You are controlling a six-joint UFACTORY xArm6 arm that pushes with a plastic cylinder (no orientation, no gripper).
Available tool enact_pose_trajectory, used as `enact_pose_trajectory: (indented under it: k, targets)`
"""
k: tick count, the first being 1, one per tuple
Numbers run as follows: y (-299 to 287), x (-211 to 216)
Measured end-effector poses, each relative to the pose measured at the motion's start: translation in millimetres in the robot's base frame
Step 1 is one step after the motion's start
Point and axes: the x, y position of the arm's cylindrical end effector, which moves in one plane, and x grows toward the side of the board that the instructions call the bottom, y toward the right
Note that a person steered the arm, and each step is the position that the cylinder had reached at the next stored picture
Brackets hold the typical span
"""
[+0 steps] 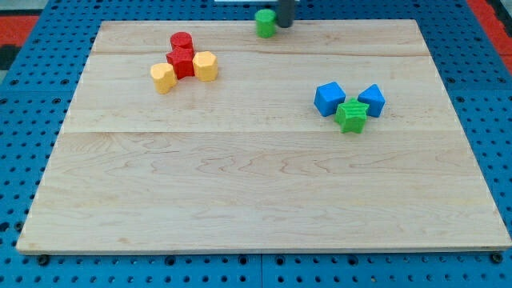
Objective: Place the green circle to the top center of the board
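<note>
Placement looks almost finished, in my judgement: the green circle block (pixel 265 22), a short green cylinder, sits at the far edge of the pale wooden board (pixel 256 192), about at its middle, and my tip (pixel 285 22) is just beside it on the view's right, perhaps touching. To do this step well, I would give only a very small, slow push, if any, because the block is so near the edge and could slide off. No claw exists on this rod, so nothing is held. No containers are on the board. Toward the far left corner stand 2 red blocks (pixel 182 53) and 2 yellow blocks (pixel 185 72); toward the right edge, 2 blue blocks (pixel 350 98) and 1 green star-like block (pixel 351 116).
</note>
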Motion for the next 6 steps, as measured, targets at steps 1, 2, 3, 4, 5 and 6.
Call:
enact_pose_trajectory:
  k: [1, 2, 3, 4, 5, 6]
  targets:
    - [-20, 42]
    - [-41, 106]
    - [-22, 111]
    - [-61, 70]
    - [-96, 33]
    - [-95, 0]
